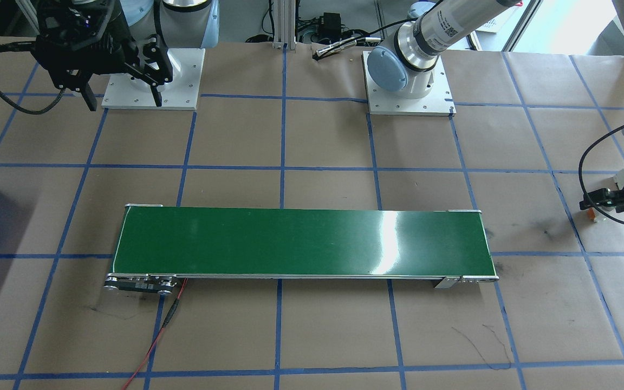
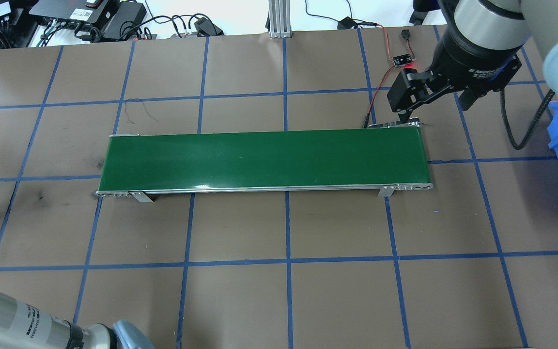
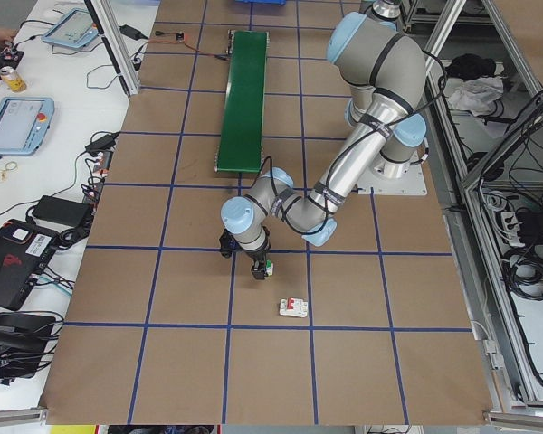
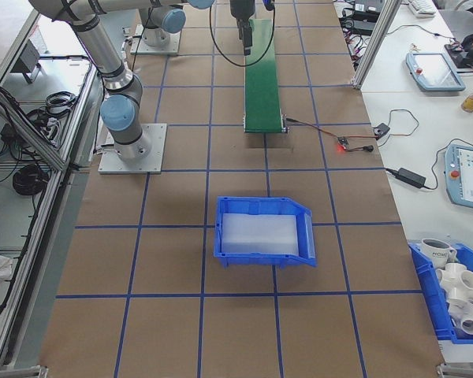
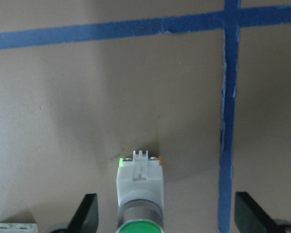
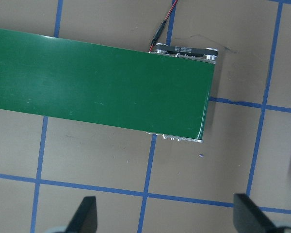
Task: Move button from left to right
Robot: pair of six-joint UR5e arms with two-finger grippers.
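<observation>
The conveyor belt [image 2: 264, 160] lies across the middle of the table [image 2: 279, 291]. Off its left end, the left gripper [image 5: 165, 213] hangs over the button [image 5: 139, 194], a circuit breaker [image 3: 293, 307] just beyond. The right gripper [image 2: 412, 104] hovers above the belt's right end, a bin [image 4: 264, 230] farther right.

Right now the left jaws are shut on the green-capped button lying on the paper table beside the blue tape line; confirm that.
Not quite: the left gripper is open, its jaws standing apart either side of the button without touching it, as the left wrist view shows. The button does lie on the paper beside the blue tape line.
</observation>
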